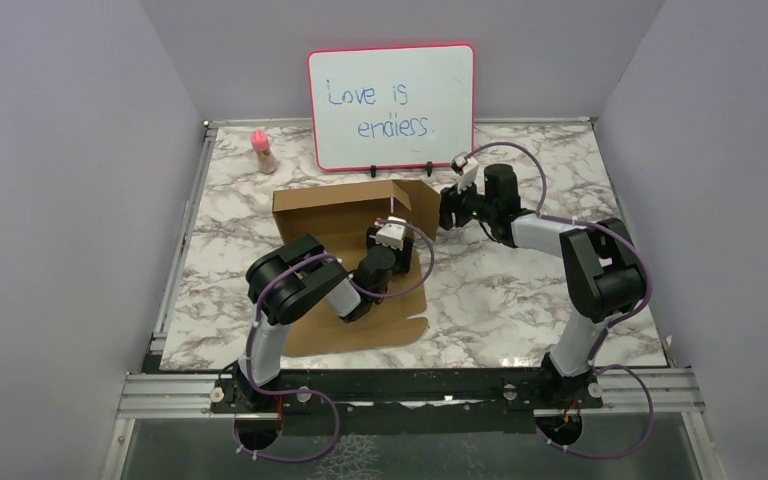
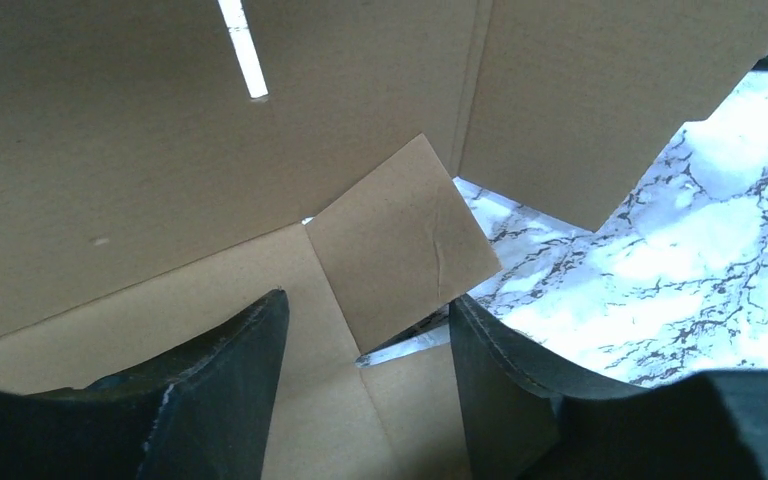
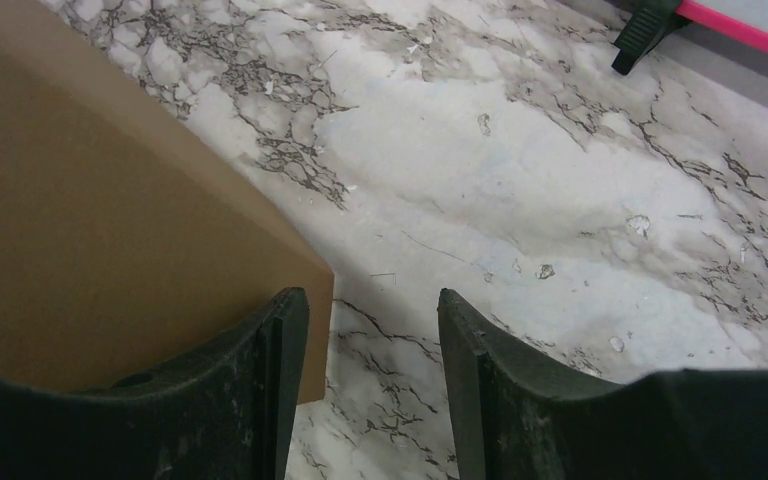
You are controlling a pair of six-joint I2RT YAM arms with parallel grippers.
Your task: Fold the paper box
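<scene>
The paper box (image 1: 335, 215) is plain brown cardboard, partly folded, with its back wall standing and a right end flap raised. My left gripper (image 1: 390, 232) sits inside it, open and empty, over the floor panel (image 2: 290, 290) near a small square corner flap (image 2: 400, 240). My right gripper (image 1: 447, 210) is open just outside the raised right flap (image 3: 110, 230). Its left finger (image 3: 270, 370) lies against that flap's edge and its right finger stands over bare marble.
A red-framed whiteboard (image 1: 392, 105) stands at the back of the marble table (image 1: 520, 290); its black foot shows in the right wrist view (image 3: 645, 30). A small pink-capped bottle (image 1: 262, 150) stands at the back left. A flat cardboard panel (image 1: 360, 330) reaches towards the front edge.
</scene>
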